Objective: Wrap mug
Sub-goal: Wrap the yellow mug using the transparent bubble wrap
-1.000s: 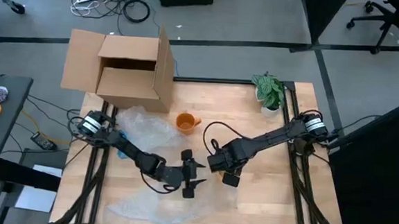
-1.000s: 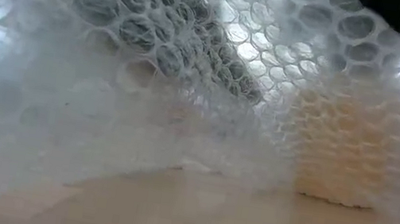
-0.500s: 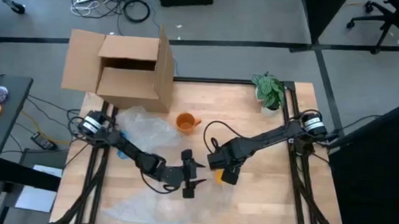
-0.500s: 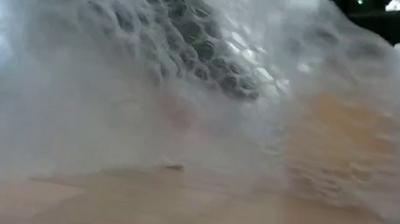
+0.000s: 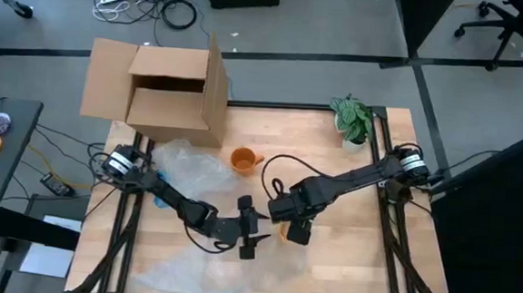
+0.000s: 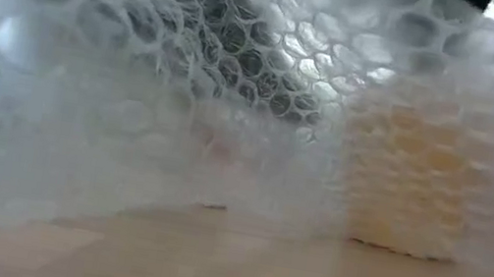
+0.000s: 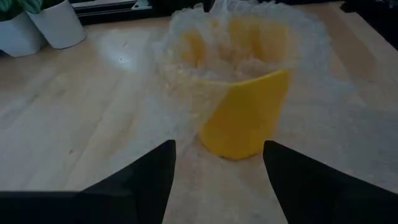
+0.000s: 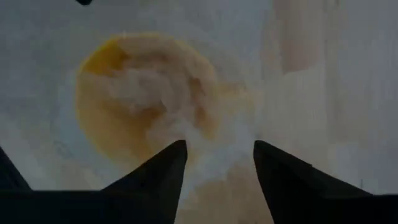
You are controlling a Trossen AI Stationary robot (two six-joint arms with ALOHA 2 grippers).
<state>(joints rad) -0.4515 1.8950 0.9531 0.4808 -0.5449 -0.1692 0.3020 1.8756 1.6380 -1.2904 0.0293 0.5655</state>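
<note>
Left wrist view: yellow mug upright on the wooden bench, upper centre of the frame, bubble wrap draped over its rim and stuffed into its mouth, lower front wall bare. Left gripper low in the frame, fingers spread apart, empty, just short of the mug. White plant pot at upper left.

Right wrist view: straight down into the mug's mouth, wrap bunched inside; right gripper directly above, fingers parted, whether pinching the wrap cannot be told.

High view: both grippers meeting at lower centre of the bench, left and right close together. Orange mug bare, above them near the centre. Open cardboard box at upper left, potted plant at upper right.

Low view: bubble wrap filling nearly everything, pale yellow shape behind it at right.
</note>
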